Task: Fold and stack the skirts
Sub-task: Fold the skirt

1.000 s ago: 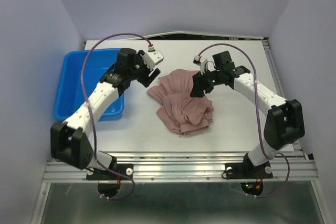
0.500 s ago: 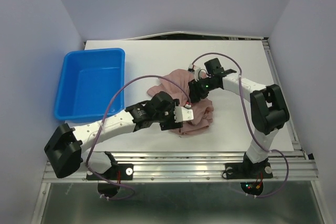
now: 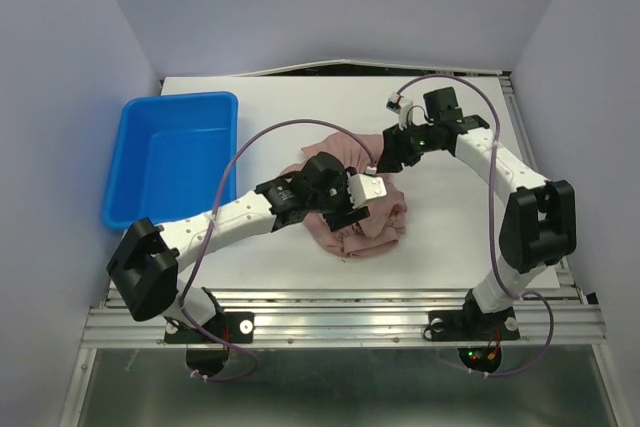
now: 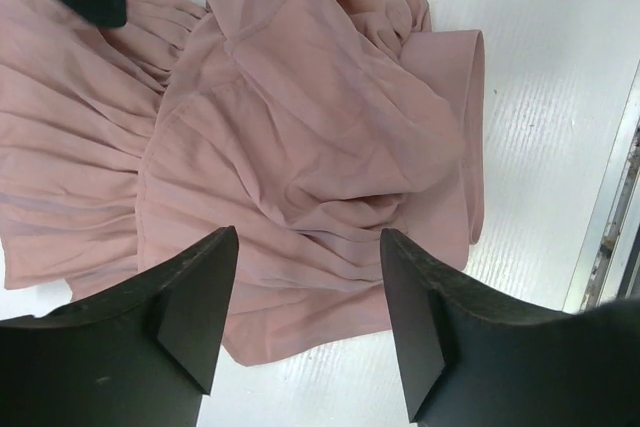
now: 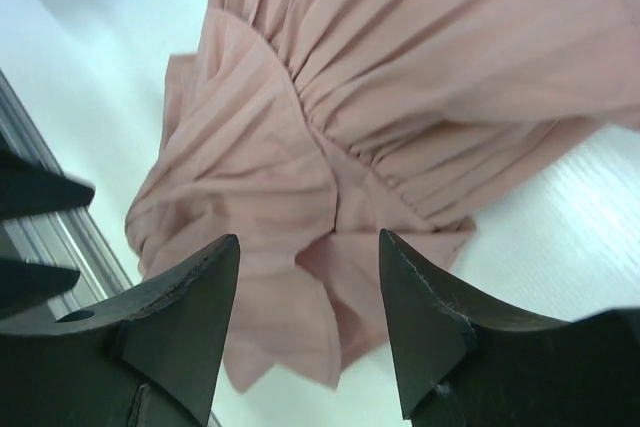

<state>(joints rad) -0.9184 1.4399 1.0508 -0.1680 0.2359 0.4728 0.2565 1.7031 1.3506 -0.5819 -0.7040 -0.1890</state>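
While the skirts [image 3: 372, 232] lie crumpled in one heap mid-worktop [image 3: 460, 237], right of the bin [image 3: 170, 167] and apart from it, the left end effector [image 4: 307, 247] hangs over the heap's middle, fingers spread wide, gripping nothing. Right end effector [image 5: 308, 242] sits above the heap's far right edge, also wide and empty, with pink cloth showing through its gap. Can't tell how many skirts are in the heap.
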